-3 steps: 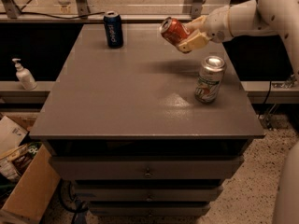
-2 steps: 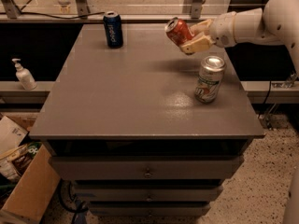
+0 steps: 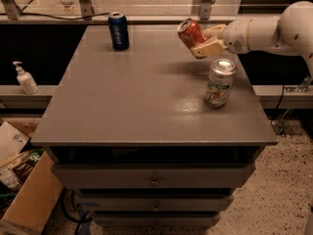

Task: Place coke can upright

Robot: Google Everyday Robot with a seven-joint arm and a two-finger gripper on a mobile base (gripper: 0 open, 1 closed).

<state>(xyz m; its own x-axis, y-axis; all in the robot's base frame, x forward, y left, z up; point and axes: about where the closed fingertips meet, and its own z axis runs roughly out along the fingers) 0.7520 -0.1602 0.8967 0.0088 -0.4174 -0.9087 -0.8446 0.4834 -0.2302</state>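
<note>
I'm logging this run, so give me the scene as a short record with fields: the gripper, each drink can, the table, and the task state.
arm: gripper, over the far right part of the grey table, clamped on a can
held: red-orange aluminium coke can, tilted, in the air, clear of the tabletop
right side: silver-white aluminium can with green and red marks, upright on the tabletop, apart from the held can
far edge: dark blue aluminium can, upright
task state: coke can not yet set down upright
</note>
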